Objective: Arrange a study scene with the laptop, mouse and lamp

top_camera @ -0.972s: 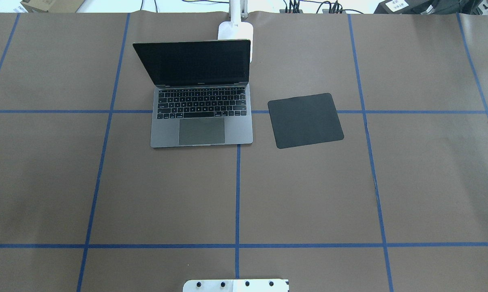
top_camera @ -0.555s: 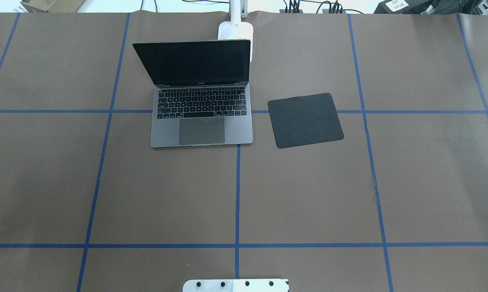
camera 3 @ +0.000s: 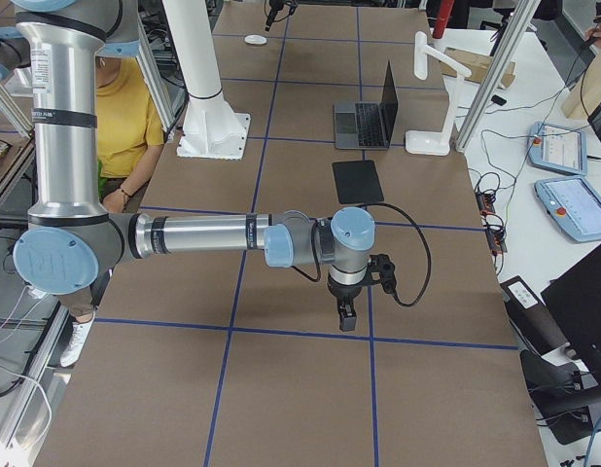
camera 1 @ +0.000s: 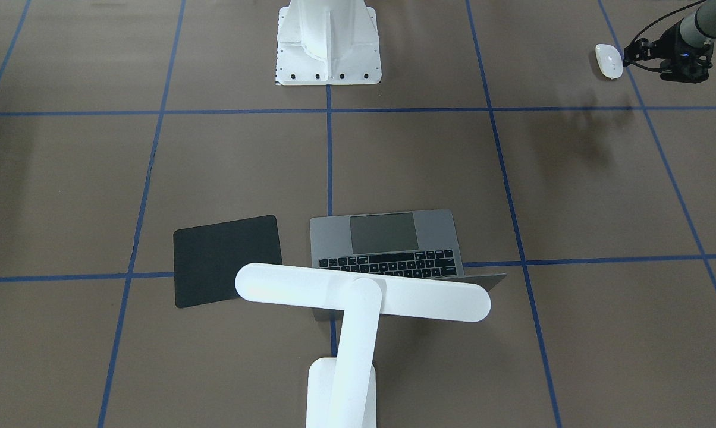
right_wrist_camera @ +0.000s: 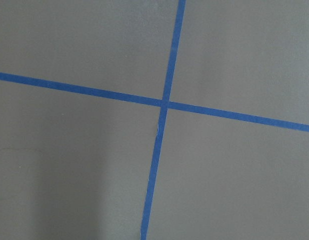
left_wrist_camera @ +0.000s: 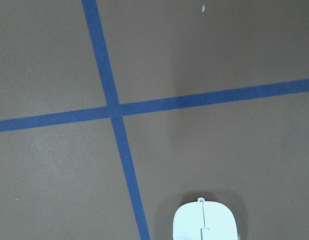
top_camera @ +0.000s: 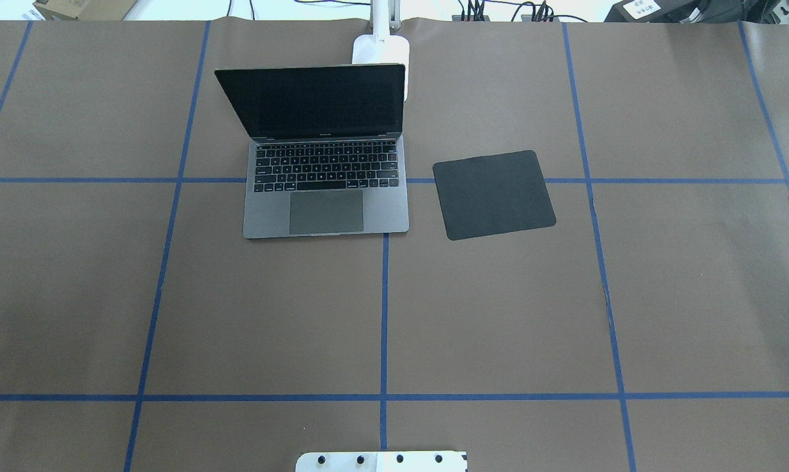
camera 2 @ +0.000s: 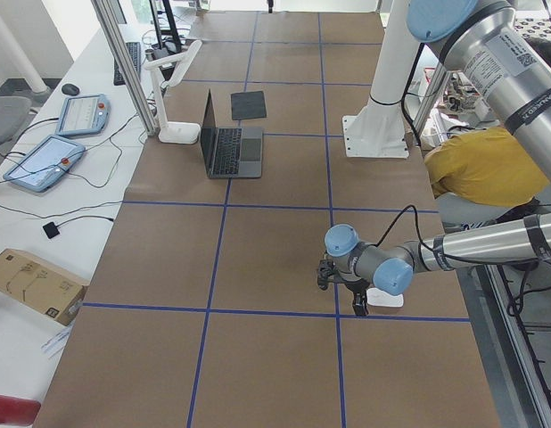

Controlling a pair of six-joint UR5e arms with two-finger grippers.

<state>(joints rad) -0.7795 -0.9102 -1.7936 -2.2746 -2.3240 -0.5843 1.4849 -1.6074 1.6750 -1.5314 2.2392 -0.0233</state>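
The mouse (camera 1: pixel 609 60) lay flat on the brown-papered table (top_camera: pixel 499 314) at the robot's far left, close to a crossing of blue tape lines. The left gripper (camera 2: pixel 357 301) hung just beside it, fingers pointing down. Whether its jaws were apart or together could not be told, but it did not touch the mouse.

Further right, left of the table's centre line, the laptop (top_camera: pixel 326 196) stood open. Its dark screen was tilted back, and its keyboard and trackpad faced the robot. The lamp (camera 1: pixel 364 291) stood just behind the screen's right-hand corner, with its base near the table's far edge. In the front-facing view its long bar head hid the screen.

Just right of the laptop and apart from it, a black square mat (top_camera: pixel 494 195) lay flat, slightly turned against the tape grid. Toward the right end, the right gripper (camera 3: pixel 346 313) hung above the table near a tape line, fingers pointing down, well apart from the mat. The state of its jaws could not be told.
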